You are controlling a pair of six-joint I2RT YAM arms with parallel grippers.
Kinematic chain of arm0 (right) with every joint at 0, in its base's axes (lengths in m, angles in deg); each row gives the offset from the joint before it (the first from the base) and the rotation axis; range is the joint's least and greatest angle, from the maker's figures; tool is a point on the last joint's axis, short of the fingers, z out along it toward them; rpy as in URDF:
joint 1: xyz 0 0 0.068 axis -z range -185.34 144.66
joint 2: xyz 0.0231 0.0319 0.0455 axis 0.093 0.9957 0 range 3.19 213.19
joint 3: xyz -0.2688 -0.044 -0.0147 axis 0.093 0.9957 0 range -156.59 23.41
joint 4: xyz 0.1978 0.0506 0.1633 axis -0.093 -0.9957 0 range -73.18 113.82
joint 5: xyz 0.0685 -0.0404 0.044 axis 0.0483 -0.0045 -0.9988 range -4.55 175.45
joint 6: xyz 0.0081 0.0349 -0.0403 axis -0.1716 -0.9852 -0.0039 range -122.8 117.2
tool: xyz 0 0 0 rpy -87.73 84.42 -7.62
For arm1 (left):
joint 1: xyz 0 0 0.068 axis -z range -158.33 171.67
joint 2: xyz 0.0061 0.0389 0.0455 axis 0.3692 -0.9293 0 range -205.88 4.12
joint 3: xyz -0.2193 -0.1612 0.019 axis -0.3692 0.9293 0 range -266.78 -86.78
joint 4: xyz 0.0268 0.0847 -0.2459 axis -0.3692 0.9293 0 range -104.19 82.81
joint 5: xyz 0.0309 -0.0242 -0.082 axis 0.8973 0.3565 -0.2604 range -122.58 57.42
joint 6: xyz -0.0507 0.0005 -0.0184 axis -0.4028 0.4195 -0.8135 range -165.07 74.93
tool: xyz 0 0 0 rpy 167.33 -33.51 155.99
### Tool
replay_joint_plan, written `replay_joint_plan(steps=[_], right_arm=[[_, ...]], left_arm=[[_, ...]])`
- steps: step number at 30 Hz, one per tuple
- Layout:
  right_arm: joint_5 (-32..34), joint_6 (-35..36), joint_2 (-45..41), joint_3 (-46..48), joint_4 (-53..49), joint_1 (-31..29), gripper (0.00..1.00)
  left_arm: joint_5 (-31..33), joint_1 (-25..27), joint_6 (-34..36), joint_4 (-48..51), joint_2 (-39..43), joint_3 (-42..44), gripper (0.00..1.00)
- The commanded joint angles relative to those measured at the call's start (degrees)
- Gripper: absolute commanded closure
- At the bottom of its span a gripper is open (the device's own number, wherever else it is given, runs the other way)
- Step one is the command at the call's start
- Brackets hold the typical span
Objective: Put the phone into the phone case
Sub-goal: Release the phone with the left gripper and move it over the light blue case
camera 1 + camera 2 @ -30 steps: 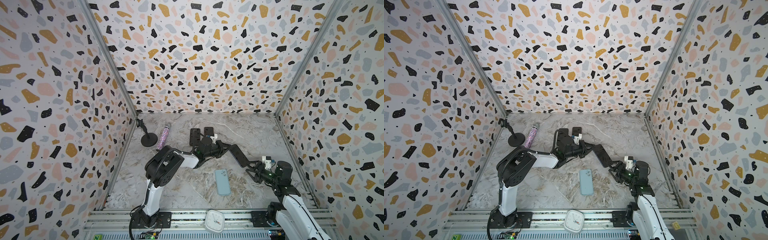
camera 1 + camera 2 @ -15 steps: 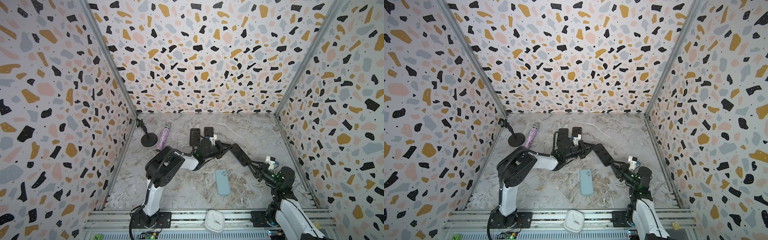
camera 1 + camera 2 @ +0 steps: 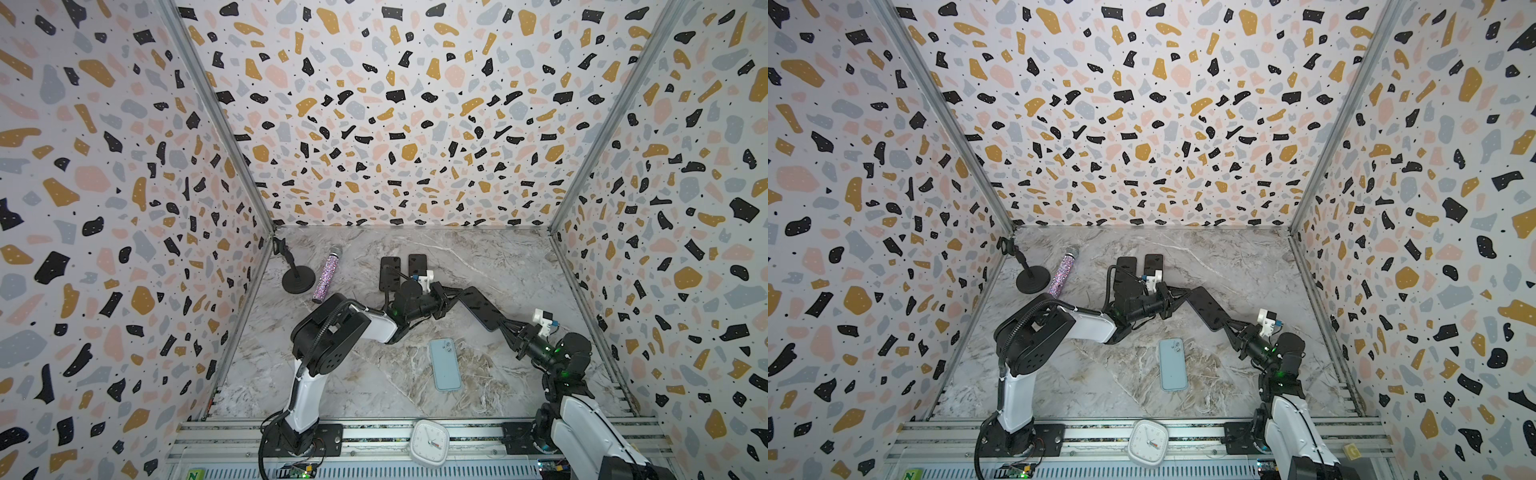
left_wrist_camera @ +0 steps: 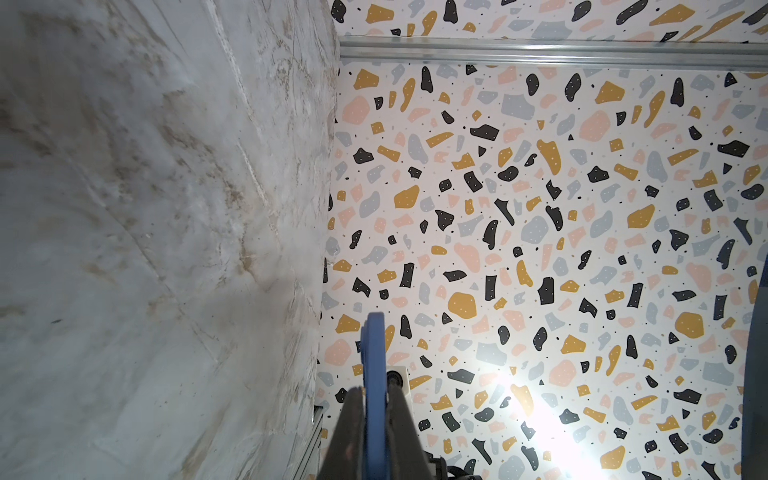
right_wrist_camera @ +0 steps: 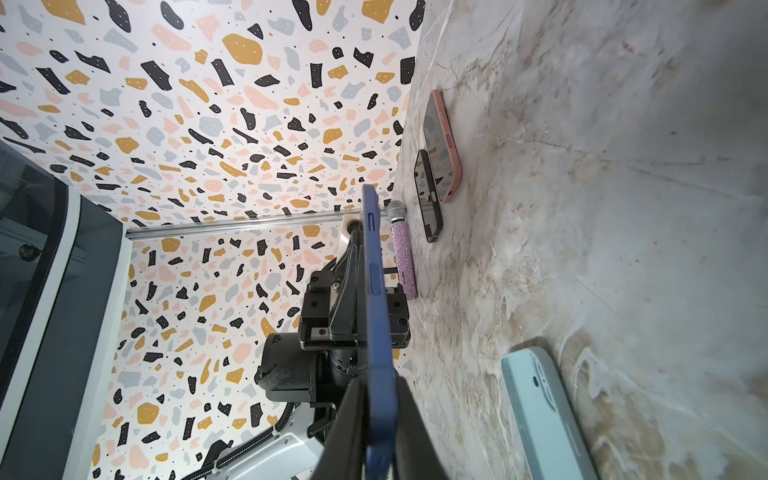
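Presently, in both top views, the phone (image 3: pixel 482 307) is clear of the table (image 3: pixel 519 270), a dark slab bridging the two arms right of centre. The left gripper (image 3: pixel 451 297) pinches its far-left end and the right gripper (image 3: pixel 505 326) its near-right end. The phone case (image 3: pixel 444 365), light blue, lies flat just nearer than the phone. Neither arm touches it.

Left wrist view: the fingers (image 4: pixel 353 419) of the left gripper (image 4: pixel 374 399) are closed onto the phone's blue edge. The bite looks centred.

Right wrist view: the right gripper (image 5: pixel 380 386) is likewise clamped on the phone (image 5: pixel 376 291), which is seen edge-on with its face roughly level with the table. The phone case (image 5: pixel 540 411) lies nearby, camera cut-out showing.

Assessment: the step in hand is a two-ended hold ahead of seating.
- The phone is rigid, so the arms should move together or one claw should let go first. Opposed pulls would twist it loose.
- The phone should stay level and come squarely over the case, camera corner matched to the cut-out.
- The case may be lying back upward. That should be confirmed before lowering.
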Motion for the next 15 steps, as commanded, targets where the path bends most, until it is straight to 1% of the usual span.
replay_joint_plan(steps=[1,3,4,6,9,11,12,13,15], right_arm=[[-0.4,-0.2,-0.5,-0.7,2.9,0.2,0.89],[-0.5,-0.4,-0.5,-1.1,2.9,0.2,0.92],[-0.6,-0.4,-0.5,-1.3,2.7,0.3,0.95],[-0.7,-0.3,-0.5,-1.9,2.2,0.6,0.99],[-0.7,1.2,-0.4,-3.0,-0.1,0.9,1.0],[-0.7,2.9,-0.2,-4.1,-2.1,1.1,1.0],[-0.8,3.6,0.0,-4.4,-2.8,1.2,1.0],[-1.0,4.6,0.2,-4.9,-3.7,1.3,1.0],[-1.6,7.9,0.8,-6.2,-7.1,1.7,1.0]], left_arm=[[-0.3,0.8,1.0,-3.9,2.8,0.1,1.0],[-0.3,0.8,1.8,-2.9,3.2,0.2,1.0],[-0.3,0.8,2.5,-2.0,3.6,0.2,1.0],[-0.6,0.8,4.4,0.3,4.3,0.2,1.0],[-1.0,0.8,8.4,5.6,5.7,0.2,0.72],[-1.6,0.7,12.6,10.3,7.0,0.2,0.57],[-2.0,0.6,15.1,13.6,7.6,0.0,0.52],[-2.3,0.5,19.5,18.7,8.4,-0.5,0.5],[-0.8,0.3,29.0,30.8,10.3,-1.6,0.49]])
